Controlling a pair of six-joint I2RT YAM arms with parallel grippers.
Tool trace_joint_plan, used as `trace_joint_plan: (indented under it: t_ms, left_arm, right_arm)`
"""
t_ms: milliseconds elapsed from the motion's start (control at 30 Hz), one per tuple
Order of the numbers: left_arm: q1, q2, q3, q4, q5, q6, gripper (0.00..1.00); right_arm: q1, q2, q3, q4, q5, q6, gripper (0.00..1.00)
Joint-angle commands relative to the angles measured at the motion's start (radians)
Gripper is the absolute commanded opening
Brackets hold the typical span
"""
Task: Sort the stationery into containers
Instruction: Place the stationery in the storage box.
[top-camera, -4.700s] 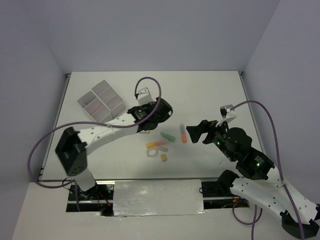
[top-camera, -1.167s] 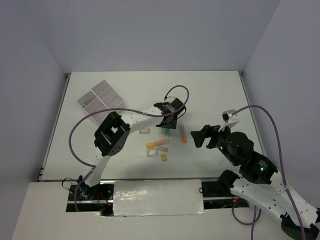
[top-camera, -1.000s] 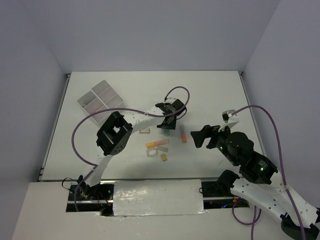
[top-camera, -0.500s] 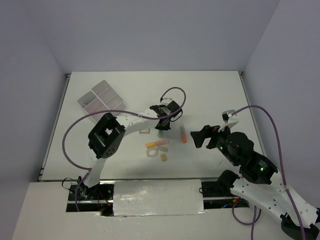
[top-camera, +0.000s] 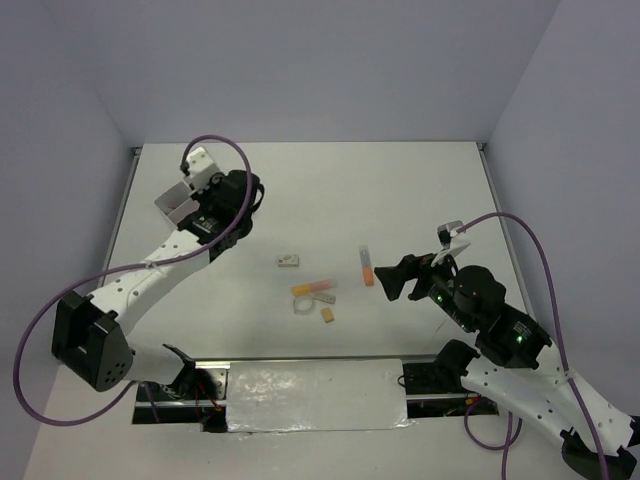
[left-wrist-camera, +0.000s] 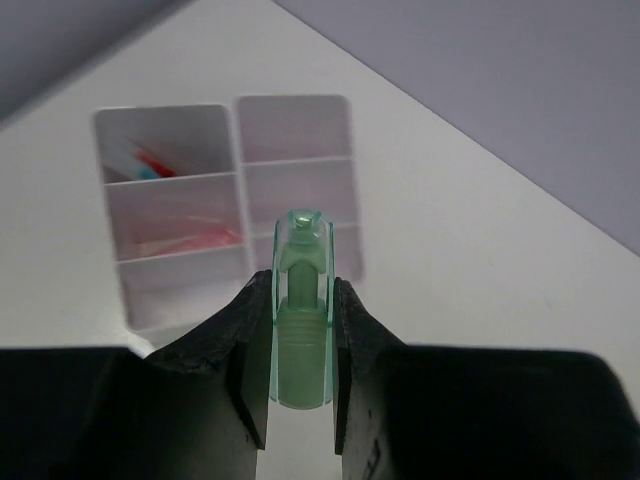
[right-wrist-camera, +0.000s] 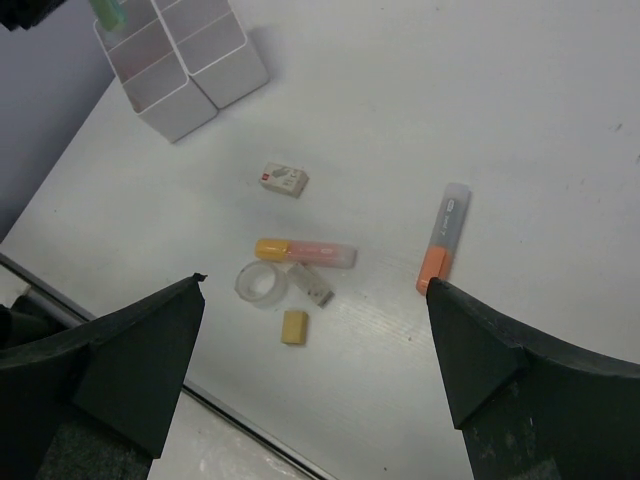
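Observation:
My left gripper (left-wrist-camera: 302, 290) is shut on a green marker (left-wrist-camera: 302, 330), holding it above the near edge of the white containers (left-wrist-camera: 238, 180) at the back left (top-camera: 172, 200). Red and blue pens (left-wrist-camera: 150, 162) lie in one compartment and a pink item (left-wrist-camera: 195, 238) in another. In mid-table lie an orange marker (right-wrist-camera: 444, 238), a pink marker with a yellow cap (right-wrist-camera: 305, 251), a clear tape ring (right-wrist-camera: 261, 284), a tan eraser (right-wrist-camera: 293, 326) and a white eraser (right-wrist-camera: 284, 179). My right gripper (top-camera: 395, 275) hangs open above the table, just right of the orange marker (top-camera: 366, 268).
A small white bit (right-wrist-camera: 312, 284) lies against the tape ring. The left arm (top-camera: 150, 275) stretches diagonally across the left of the table. The table's metal front edge (right-wrist-camera: 230, 425) runs close below the tan eraser. Grey walls close in the back and sides.
My left gripper closed on the green marker in mid-table, lifted it and swung it back left over the containers. The right arm has barely moved.

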Motion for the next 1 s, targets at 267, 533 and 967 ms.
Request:
trace_joint_plan:
  t_ms: [267,533,967]
  left_arm:
    - [0.192,-0.010,-0.260,0.363,-0.305,-0.051,0.00]
    - [0.282,0.068,-0.320,0.687,-0.222,0.122,0.00]
    - [0.333,0.199,-0.372,0.963,-0.162,0.254,0.00]
  right_arm:
    - [-0.004,0.005,-0.003,0.071,-0.054,-0.033,0.99]
    - [-0.005,0.045,0.000,0.080,-0.074,-0.043,0.99]
    - [-0.005,0.096,0.009,0.104,-0.107,-0.058,0.99]
